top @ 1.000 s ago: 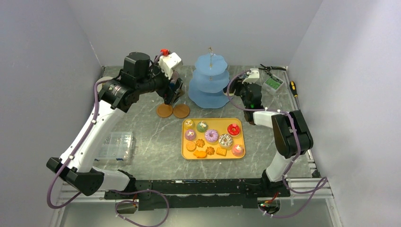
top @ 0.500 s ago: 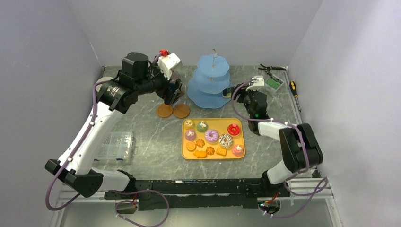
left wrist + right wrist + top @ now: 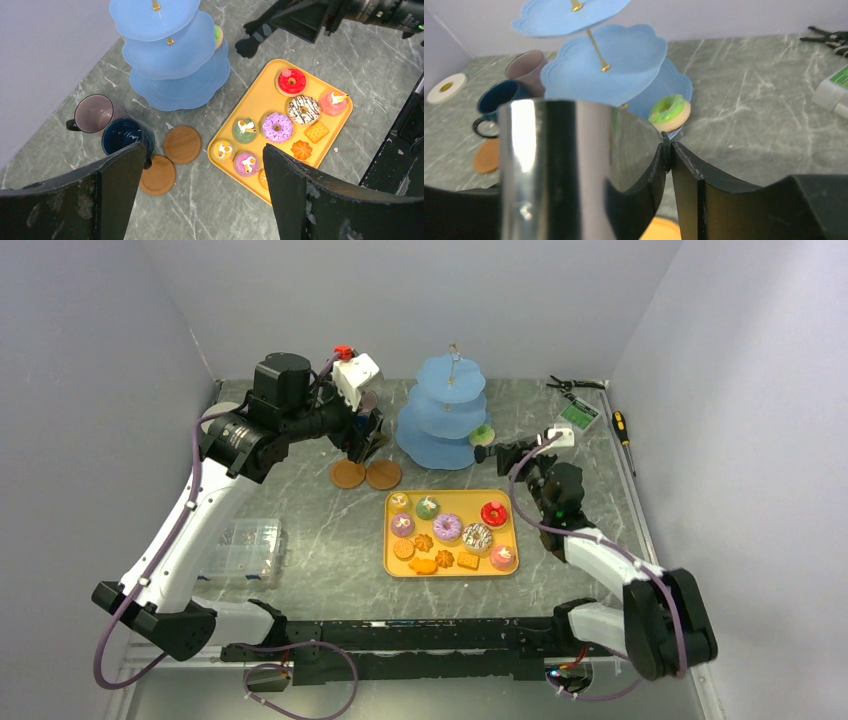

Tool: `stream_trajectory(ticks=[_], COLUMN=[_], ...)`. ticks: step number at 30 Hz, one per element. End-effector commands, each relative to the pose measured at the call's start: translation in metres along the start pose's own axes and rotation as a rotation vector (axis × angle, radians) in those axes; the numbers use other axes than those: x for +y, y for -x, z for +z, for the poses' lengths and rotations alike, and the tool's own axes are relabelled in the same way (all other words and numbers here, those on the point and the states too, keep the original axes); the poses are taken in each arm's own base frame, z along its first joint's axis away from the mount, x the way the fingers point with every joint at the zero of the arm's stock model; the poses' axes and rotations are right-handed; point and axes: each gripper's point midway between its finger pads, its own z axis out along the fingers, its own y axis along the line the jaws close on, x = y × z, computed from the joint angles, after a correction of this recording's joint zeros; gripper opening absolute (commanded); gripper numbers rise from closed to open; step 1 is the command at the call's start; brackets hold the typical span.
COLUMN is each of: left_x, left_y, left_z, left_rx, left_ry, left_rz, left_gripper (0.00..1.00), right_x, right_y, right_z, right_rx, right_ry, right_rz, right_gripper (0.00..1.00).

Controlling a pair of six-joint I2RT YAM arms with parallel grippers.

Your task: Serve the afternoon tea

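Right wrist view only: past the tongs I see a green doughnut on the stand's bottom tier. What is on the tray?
Observer: The yellow tray holds three doughnuts, four cupcakes and several orange biscuits.
Operator: Are the mugs on coasters?
Observer: No. Both coasters lie bare; the two mugs stand on the table beside them.
Operator: And the left gripper?
Observer: The left gripper is open and empty, hanging above the mugs and coasters.
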Motion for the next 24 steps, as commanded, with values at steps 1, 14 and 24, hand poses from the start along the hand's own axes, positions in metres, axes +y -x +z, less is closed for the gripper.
stream_trajectory(ticks=[1, 14, 24], left_x=[-0.005, -0.007, -0.009], left_y=[0.008, 0.009, 0.013], left_z=[-0.009, -0.006, -0.006], left_rx=[-0.041, -0.038, -0.047], left_ry=[-0.012, -0.032, -0.040], left_rz=[0.020, 0.004, -0.005], left_gripper=[0.93, 0.93, 0.93], right_x=[0.031, 0.016, 0.009], right_y=[0.003, -0.014, -0.026], right_z=[-0.027, -0.089, -0.098], right_rx=[0.018, 0.143, 0.221], right_ry=[0.081, -0.142, -0.226], right_rz=[0.019, -0.011, -0.044], right_gripper=[0.61, 0.62, 0.62])
